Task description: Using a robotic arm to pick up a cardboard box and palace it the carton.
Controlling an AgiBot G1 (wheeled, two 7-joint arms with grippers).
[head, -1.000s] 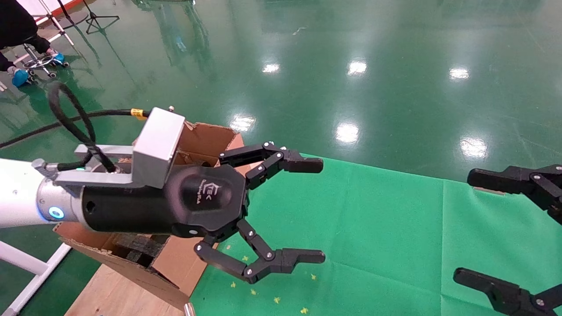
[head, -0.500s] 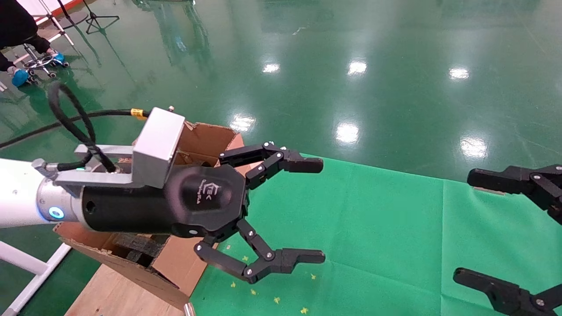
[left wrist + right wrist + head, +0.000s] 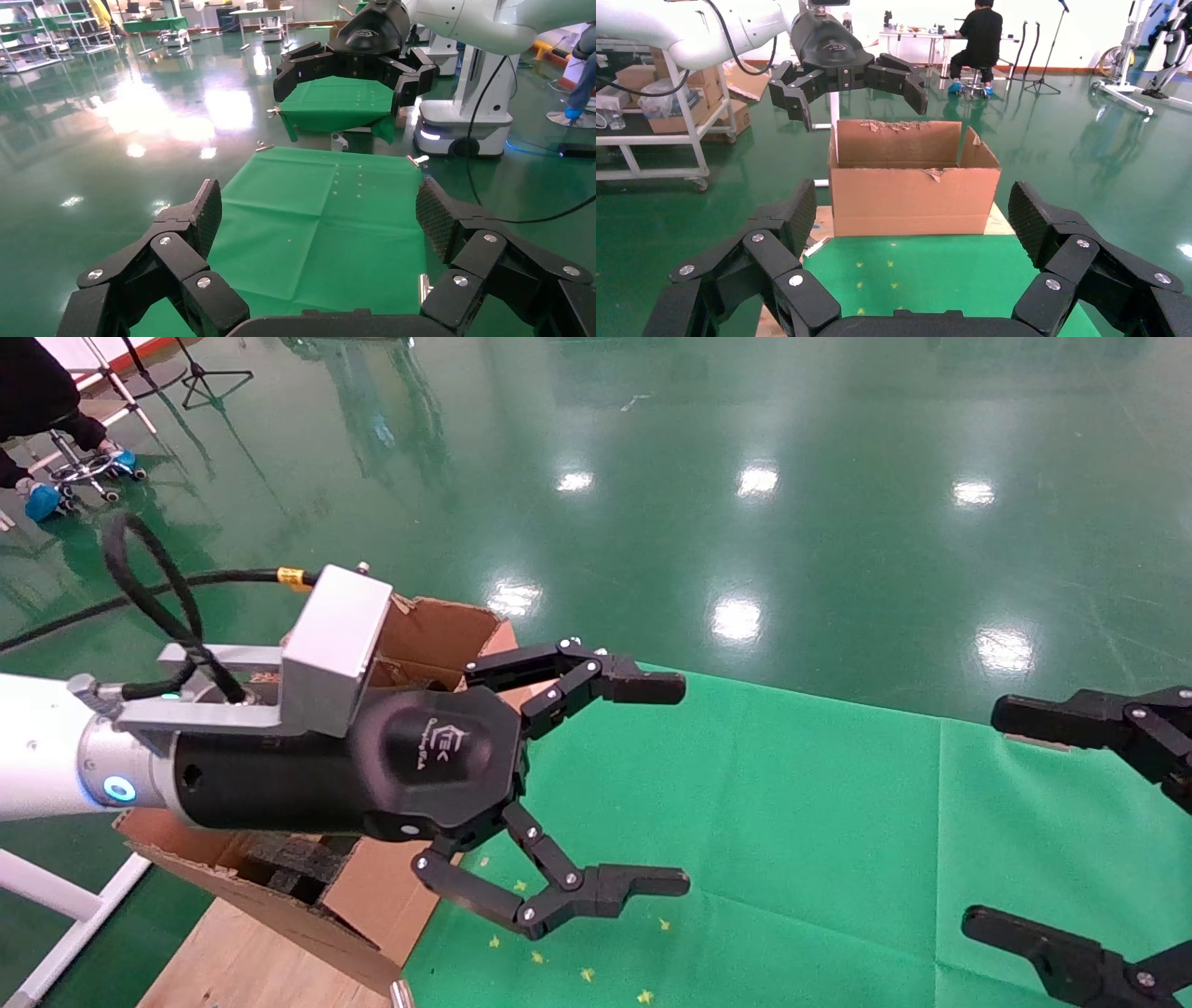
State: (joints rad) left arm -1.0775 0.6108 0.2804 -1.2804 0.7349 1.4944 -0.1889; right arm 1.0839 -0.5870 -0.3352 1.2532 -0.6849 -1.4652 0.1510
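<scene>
Both pincers spread, nothing held

Currently the left pincer (image 3: 666, 784) of the robotic arm (image 3: 42, 747) hangs in the air with its two black fingers spread wide, nothing between them. It sits above the near left edge of the green cloth (image 3: 792, 822), just beside and partly over the carton (image 3: 438, 635). Grey camera block (image 3: 335, 649) rides on top of the wrist, black cable (image 3: 149, 589) loops back from it, blue light ring (image 3: 116, 789) glows on the silver wrist.

The carton stands off the left end of the cloth on a wooden board (image 3: 242, 961), flaps ragged and open upward, dark foam pieces (image 3: 293, 864) visible inside under the arm. Right wrist view shows the carton (image 3: 912, 186) upright from its long side, torn top rim, left pincer (image 3: 856, 77) hovering above its opening.

Right pincer (image 3: 1034, 822) is at the right edge of the head view, high over the cloth, fingers also spread wide and empty, well apart from the left one. Left wrist view shows it (image 3: 348, 70) farther off, above the far end of the cloth (image 3: 320, 225).

Apart from the carton, no cardboard box can be found in any view; whether one lies inside the carton cannot be told. Small yellow specks (image 3: 587, 975) dot the cloth near the left pincer. A seated person (image 3: 979, 35) is at a desk in the background.
</scene>
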